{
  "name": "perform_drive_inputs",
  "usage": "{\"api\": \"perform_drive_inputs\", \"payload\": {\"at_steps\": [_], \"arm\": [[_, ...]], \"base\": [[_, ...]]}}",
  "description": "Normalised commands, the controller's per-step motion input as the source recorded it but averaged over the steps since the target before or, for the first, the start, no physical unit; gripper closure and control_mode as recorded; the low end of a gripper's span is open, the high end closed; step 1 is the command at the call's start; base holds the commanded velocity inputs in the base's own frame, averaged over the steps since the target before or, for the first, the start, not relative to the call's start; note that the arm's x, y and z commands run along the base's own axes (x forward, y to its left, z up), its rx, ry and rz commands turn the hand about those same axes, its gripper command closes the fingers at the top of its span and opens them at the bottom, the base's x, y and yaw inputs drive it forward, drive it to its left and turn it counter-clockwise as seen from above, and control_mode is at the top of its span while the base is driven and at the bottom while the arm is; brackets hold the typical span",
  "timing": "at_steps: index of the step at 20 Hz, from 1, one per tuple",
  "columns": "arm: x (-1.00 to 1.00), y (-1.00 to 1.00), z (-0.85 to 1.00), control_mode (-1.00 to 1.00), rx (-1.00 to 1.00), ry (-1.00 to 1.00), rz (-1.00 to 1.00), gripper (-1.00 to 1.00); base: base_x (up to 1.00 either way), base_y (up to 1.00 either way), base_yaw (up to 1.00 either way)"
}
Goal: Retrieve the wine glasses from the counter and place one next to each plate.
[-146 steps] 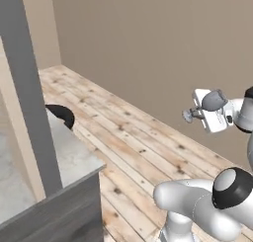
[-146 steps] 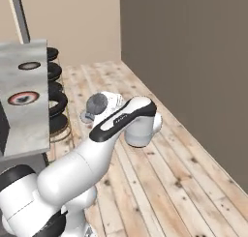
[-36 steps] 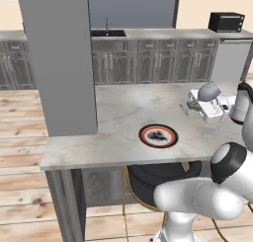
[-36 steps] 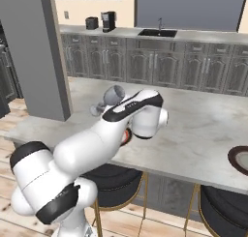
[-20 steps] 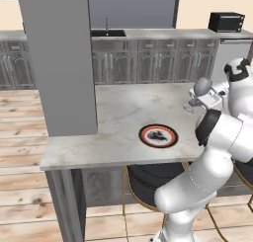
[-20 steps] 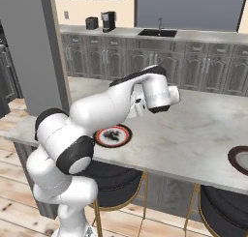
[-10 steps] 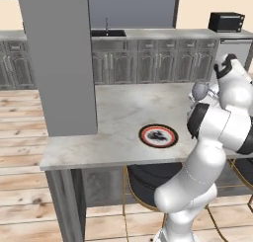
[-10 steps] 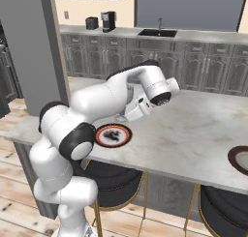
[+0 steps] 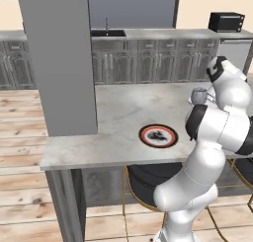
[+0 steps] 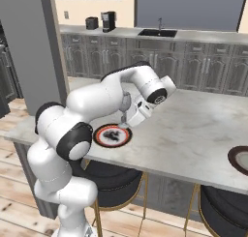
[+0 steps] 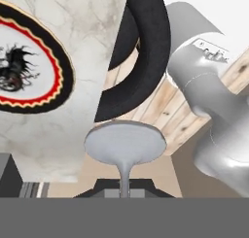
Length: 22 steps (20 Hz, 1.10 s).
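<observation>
So far no wine glass [image 11: 125, 144] stands beside a plate. One glass is up in the air, just past the red plate [image 10: 112, 136], with the jaws pinching its thin stem. It must come down next to that plate. The brown plate [image 10: 240, 159] sits far along the surface [image 10: 203, 129] from the red plate and needs a glass too; I cannot tell where that glass is. The white arm bends high over the red plate, and its gripper [image 10: 127, 121] is tipped over sideways.
</observation>
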Motion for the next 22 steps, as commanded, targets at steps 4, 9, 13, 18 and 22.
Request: {"api": "perform_drive_inputs", "payload": {"at_steps": [4,9,13,18,22], "arm": [[0.0,-0.07,-0.01,-1.0,-0.06,0.04,0.02,1.0],[-0.02,0.0,-0.03,-1.0,-0.07,0.02,0.0,1.0],[-0.07,0.0,-0.18,-1.0,-0.09,0.0,-0.05,1.0],[-0.1,-0.01,-0.19,-1.0,-0.03,0.0,-0.07,1.0],[-0.18,-0.02,-0.29,-1.0,0.09,0.0,-0.02,1.0]], "base": [[0.0,0.0,0.0],[0.0,0.0,0.0],[0.0,0.0,0.0],[0.0,0.0,0.0],[0.0,0.0,0.0]]}}
